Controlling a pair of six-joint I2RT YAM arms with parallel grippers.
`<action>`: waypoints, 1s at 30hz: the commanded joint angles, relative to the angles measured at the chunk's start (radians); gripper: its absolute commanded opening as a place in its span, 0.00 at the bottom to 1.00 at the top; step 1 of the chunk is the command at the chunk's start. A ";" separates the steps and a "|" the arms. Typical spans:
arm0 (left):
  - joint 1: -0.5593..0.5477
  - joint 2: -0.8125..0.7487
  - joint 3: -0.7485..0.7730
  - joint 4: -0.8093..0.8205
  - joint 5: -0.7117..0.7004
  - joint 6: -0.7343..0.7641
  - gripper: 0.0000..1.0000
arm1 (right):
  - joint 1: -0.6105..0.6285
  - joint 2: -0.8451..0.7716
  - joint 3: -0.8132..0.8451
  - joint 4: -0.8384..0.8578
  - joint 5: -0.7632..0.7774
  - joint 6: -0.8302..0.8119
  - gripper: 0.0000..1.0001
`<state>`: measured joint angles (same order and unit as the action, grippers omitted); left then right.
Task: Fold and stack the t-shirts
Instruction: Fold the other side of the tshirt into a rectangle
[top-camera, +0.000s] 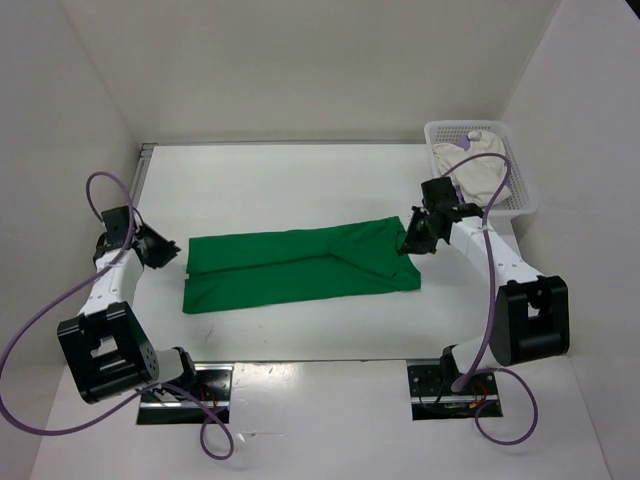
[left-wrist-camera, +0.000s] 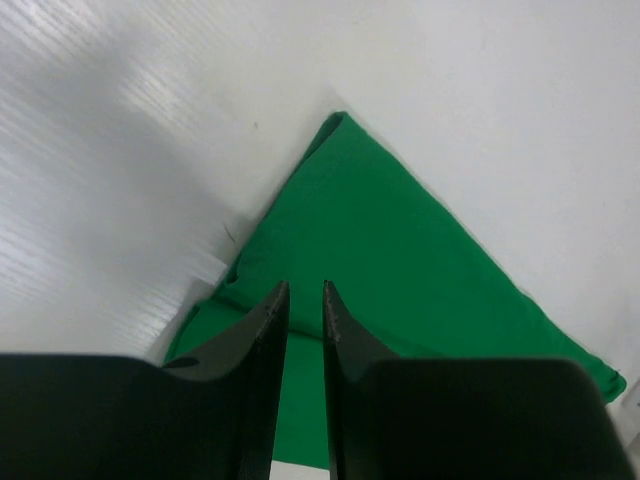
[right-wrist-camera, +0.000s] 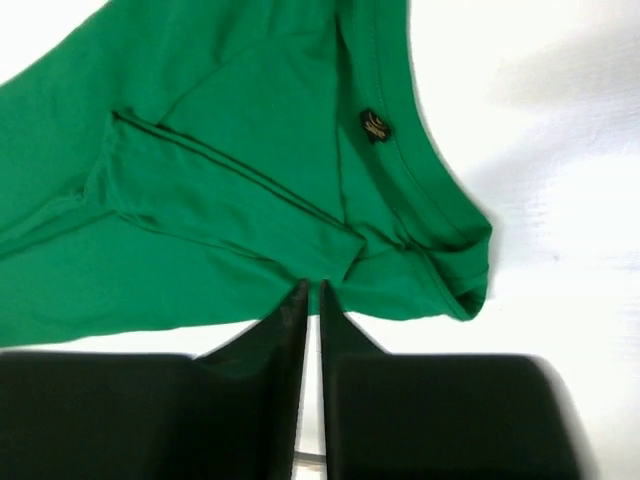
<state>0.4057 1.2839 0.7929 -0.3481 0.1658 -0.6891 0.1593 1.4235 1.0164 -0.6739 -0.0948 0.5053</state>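
The green t-shirt (top-camera: 300, 265) lies flat mid-table, folded into a long band; it also shows in the left wrist view (left-wrist-camera: 400, 260) and the right wrist view (right-wrist-camera: 230, 190). My left gripper (top-camera: 170, 250) (left-wrist-camera: 306, 290) hovers at its left end, jaws a narrow slit apart with nothing between them. At the collar end my right gripper (top-camera: 412, 240) (right-wrist-camera: 311, 290) has its tips at the cloth's edge, shut and empty. A white t-shirt (top-camera: 480, 170) lies crumpled in the basket.
A white perforated basket (top-camera: 523, 178) stands at the back right corner, just behind the right arm. White walls close in the table on the left, back and right. Purple cables loop beside both arm bases.
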 joint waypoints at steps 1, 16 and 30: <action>0.007 0.018 0.025 0.060 0.047 -0.033 0.27 | 0.037 0.008 0.062 0.058 -0.029 -0.008 0.04; -0.106 0.359 0.160 0.149 -0.011 -0.004 0.42 | 0.246 0.491 0.401 0.203 0.047 -0.028 0.33; -0.116 0.408 0.166 0.179 -0.009 -0.015 0.40 | 0.339 0.603 0.446 0.160 0.060 -0.036 0.37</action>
<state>0.2955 1.6798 0.9413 -0.2001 0.1608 -0.7101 0.4767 2.0289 1.4250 -0.5034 -0.0570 0.4725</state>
